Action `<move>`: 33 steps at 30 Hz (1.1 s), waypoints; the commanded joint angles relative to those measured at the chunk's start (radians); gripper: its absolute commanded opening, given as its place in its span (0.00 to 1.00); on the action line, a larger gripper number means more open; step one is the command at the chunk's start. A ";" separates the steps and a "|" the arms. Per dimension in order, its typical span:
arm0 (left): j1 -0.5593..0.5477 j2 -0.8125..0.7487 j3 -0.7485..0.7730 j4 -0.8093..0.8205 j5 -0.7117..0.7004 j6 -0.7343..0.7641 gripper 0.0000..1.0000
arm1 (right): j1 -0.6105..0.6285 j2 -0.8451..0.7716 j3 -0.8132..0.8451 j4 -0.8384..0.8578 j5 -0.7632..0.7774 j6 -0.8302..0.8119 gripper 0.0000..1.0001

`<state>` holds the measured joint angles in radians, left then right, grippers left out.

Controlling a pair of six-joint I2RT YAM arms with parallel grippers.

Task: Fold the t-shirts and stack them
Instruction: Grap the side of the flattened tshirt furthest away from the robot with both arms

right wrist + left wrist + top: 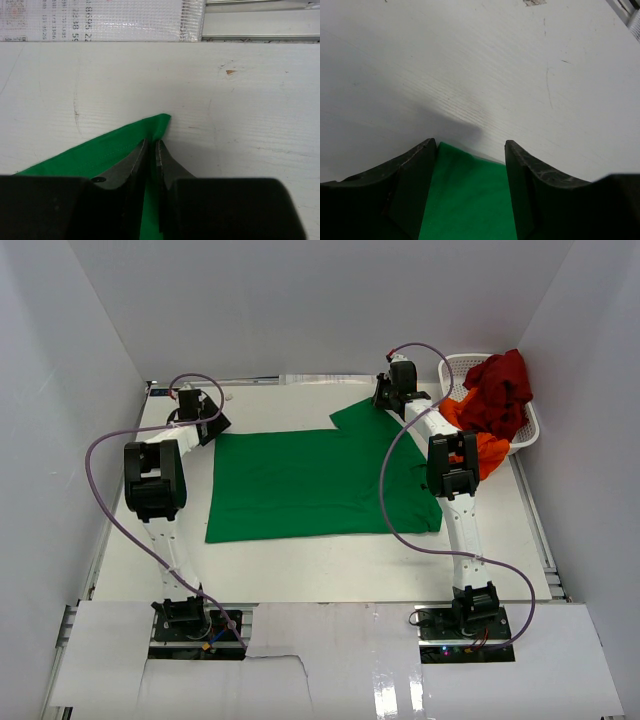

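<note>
The bright green t-shirt [310, 485] lies spread flat in the middle of the table. My left gripper [212, 423] is open over its far left corner; green cloth [470, 195] shows between the spread fingers. My right gripper [385, 395] is shut on the shirt's far right sleeve tip [155, 127], close to the table. The dark red t-shirt [500, 390] is piled in the white basket, and the orange t-shirt [482, 445] hangs over the basket's near side.
The white lattice basket [460, 365] stands at the far right corner. A clear plastic sheet with print [100, 20] and a metal rail lie along the table's far edge. White walls close in on three sides.
</note>
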<state>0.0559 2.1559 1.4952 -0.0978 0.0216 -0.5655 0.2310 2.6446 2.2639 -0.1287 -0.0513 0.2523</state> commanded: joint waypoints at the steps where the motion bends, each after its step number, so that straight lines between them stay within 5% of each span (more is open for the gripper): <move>1: -0.004 0.002 0.008 -0.065 -0.038 -0.002 0.68 | -0.004 -0.003 0.034 0.018 0.013 -0.021 0.17; 10: -0.004 -0.070 -0.041 -0.121 -0.101 -0.008 0.67 | -0.004 -0.020 0.040 0.005 0.014 -0.019 0.17; 11: -0.004 -0.070 -0.039 -0.126 -0.104 -0.007 0.56 | -0.002 -0.021 0.040 0.003 0.014 -0.019 0.17; 14: -0.004 -0.056 -0.016 -0.155 -0.117 -0.008 0.43 | -0.004 -0.023 0.040 -0.002 0.014 -0.019 0.15; 18: -0.004 -0.034 0.011 -0.184 -0.126 -0.013 0.38 | -0.004 -0.034 0.042 -0.003 0.016 -0.024 0.14; 23: -0.004 0.021 0.103 -0.236 -0.120 -0.002 0.00 | -0.004 -0.046 0.045 -0.003 0.021 -0.039 0.09; 33: -0.005 -0.025 0.174 -0.203 -0.045 0.036 0.00 | -0.007 -0.159 0.031 0.047 0.004 -0.097 0.08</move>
<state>0.0521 2.1849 1.6272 -0.3099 -0.0513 -0.5495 0.2306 2.6312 2.2749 -0.1318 -0.0486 0.1978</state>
